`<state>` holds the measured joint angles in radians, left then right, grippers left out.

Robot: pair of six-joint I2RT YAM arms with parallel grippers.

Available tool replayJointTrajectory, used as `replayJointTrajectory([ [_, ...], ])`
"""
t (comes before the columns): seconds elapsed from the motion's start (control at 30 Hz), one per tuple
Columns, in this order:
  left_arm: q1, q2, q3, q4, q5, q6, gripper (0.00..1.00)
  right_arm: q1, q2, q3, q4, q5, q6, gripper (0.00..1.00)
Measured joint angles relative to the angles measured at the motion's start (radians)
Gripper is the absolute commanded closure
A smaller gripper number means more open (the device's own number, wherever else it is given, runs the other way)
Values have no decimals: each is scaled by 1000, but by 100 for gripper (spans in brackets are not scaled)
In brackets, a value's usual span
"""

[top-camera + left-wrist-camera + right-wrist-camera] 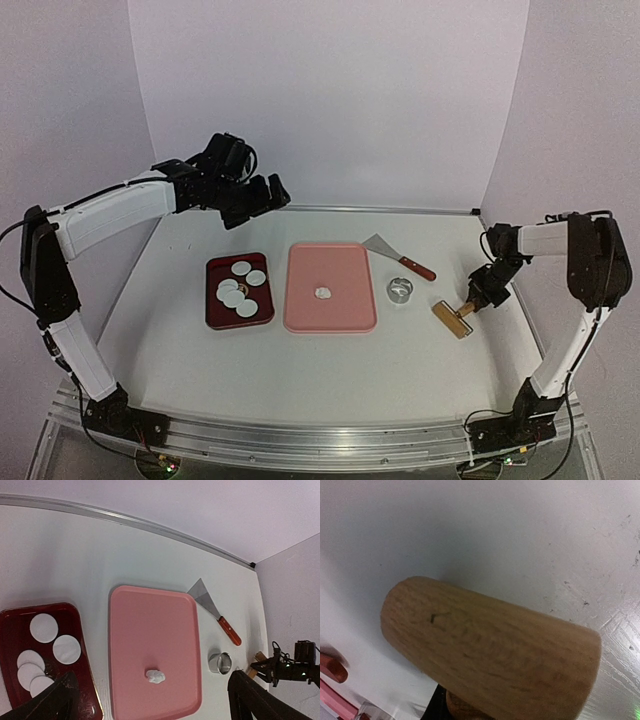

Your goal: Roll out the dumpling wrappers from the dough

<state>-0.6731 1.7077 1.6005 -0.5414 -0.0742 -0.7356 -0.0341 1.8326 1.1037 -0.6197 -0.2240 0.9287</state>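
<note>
The dough (322, 293) (155, 676) is a small white lump in the middle of the pink board (300, 260) (150, 615). Several round white dumpling wrappers (241, 268) (43, 628) lie in the dark red tray (212, 300) (15, 615) to the board's left. My left gripper (255, 200) (150, 702) hangs high over the back left, open and empty. My right gripper (472, 306) (455, 711) is low at the right, shut on the handle of the wooden roller (453, 318) (485, 650), whose barrel fills the right wrist view.
A metal ring cutter (400, 291) (220, 662) stands just right of the pink board. A scraper with a red handle (385, 248) (205, 597) lies behind it. White walls close in the back and both sides.
</note>
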Motion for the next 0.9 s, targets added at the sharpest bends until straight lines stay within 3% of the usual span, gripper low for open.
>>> replayJointTrajectory([
  [0.33,0,12,107,140,230,-67,0,36,-131,79,-18,-67,194,100],
  [0.63,-19,140,154,266,463,-92,0,292,-167,339,2,-18,387,100],
  [0.9,-26,142,132,347,595,-101,0,457,-115,468,43,1,522,100],
])
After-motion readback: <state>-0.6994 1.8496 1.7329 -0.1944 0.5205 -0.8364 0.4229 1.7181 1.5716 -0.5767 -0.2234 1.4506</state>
